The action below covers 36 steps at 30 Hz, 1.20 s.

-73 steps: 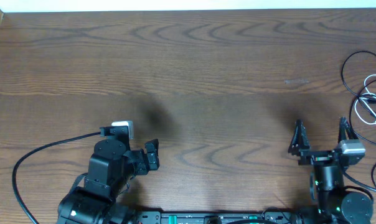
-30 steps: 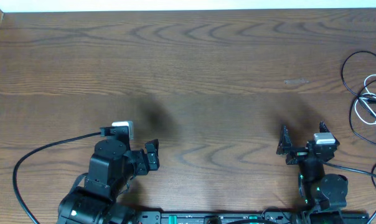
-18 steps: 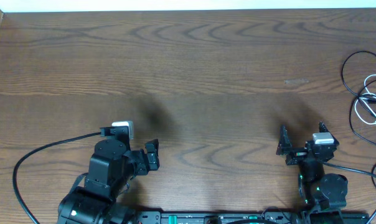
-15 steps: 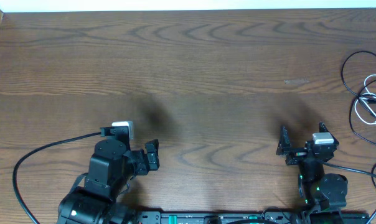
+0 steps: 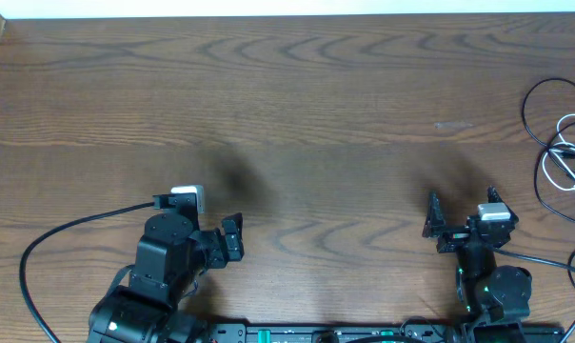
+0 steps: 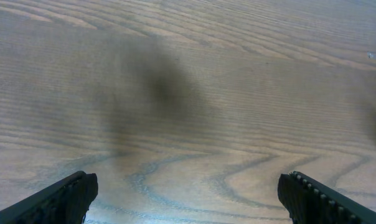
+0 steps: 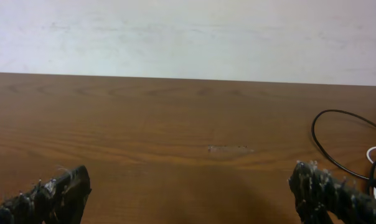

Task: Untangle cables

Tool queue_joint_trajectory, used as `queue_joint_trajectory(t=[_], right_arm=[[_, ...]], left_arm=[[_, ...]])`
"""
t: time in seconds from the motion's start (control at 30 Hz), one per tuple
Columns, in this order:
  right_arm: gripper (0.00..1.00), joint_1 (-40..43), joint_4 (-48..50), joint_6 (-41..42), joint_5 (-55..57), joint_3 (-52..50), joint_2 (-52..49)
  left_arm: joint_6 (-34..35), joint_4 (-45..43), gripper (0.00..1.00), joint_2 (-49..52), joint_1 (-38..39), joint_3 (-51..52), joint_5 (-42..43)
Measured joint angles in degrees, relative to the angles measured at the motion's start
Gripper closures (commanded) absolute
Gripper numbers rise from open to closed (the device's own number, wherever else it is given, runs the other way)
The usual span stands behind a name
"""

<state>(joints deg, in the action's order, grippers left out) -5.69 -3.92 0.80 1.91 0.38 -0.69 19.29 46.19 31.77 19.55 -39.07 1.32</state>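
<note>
**Cables bunched at the right edge, both arms parked empty**

Overhead: the cables (image 5: 562, 143) lie in a loose tangle at the far right edge of the table (image 5: 316, 114), black loops crossing a white cord (image 5: 565, 171), and part of the bundle runs out of frame. The right gripper (image 5: 459, 219) sits near the front edge, left of the tangle and apart from it, jaws spread and holding nothing. The left gripper (image 5: 211, 224) rests well away at the near left, also released and empty. The likely risk is a reach that pinches several crossed strands at once, which would drag the whole bunch or push it off the right edge; only this view shows how the loops overlap.

Left wrist: bare wood grain between its two wide-apart fingertips (image 6: 63, 199); no cable shows, so this arm has a long reach across and cannot judge the tangle from here.

Right wrist: a black loop (image 7: 340, 146) and a sliver of white at the far right, seen low and side-on, which the overhead lacks, though the crossings stay hidden
</note>
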Motion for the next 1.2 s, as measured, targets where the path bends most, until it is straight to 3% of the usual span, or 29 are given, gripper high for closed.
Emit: queue_joint_trajectory(t=[0.77, 1.2], right_arm=[[0.01, 0.0, 0.0, 0.0, 0.0, 0.0, 0.0], [0.01, 0.0, 0.0, 0.0, 0.0, 0.0, 0.0]], left_arm=[[-1.0, -0.8, 0.02, -1.1, -1.6, 0.3, -0.2], [-10.3, -23.8, 0.02, -17.5, -9.8, 19.2, 5.6]])
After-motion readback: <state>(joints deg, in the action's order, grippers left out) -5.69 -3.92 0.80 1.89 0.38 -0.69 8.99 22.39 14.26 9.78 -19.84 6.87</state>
